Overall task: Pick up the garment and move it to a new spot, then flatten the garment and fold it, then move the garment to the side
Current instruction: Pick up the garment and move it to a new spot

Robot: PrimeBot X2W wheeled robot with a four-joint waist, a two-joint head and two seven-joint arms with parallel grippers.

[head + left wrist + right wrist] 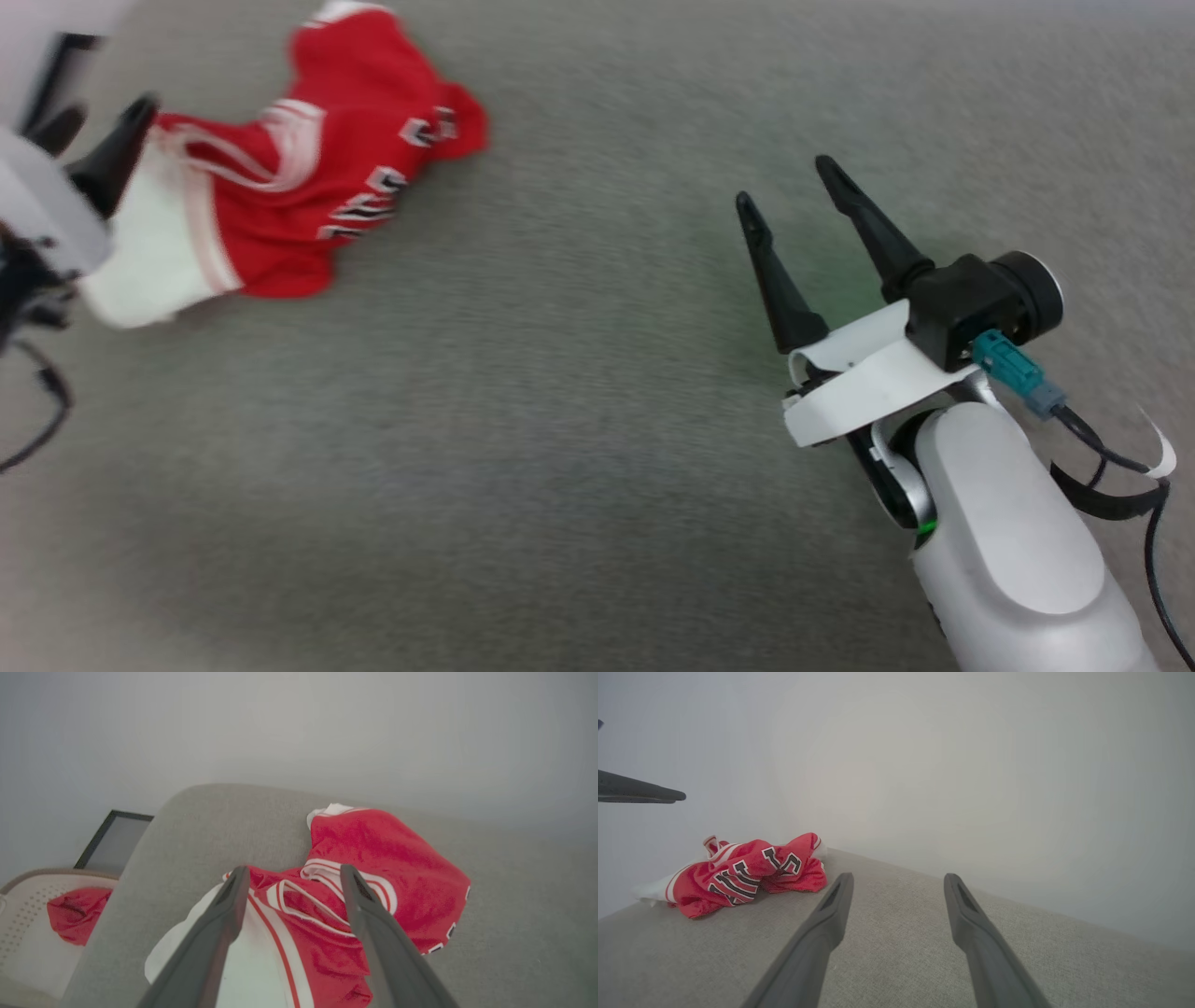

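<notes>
Although its black, white-edged letters are too creased to read, the red jersey T-shirt (pixel 308 187) with a white sleeve lies crumpled on the grey fabric surface (pixel 560 420), upper left. The left gripper (pixel 294 870) is spread above it; the right gripper (pixel 784 180), also spread, is at the right.

— Can you read the lettering on the garment (pixel 308 187)?
— No. Folds swallow half of it, and the head view is smeared (every edge soft).
— And the red cloth (pixel 77 914) in the pale basket (pixel 28 896)?
— It's partly behind the surface (pixel 196 826), and the basket is cut off at the edge. Can't tell what it is.
</notes>
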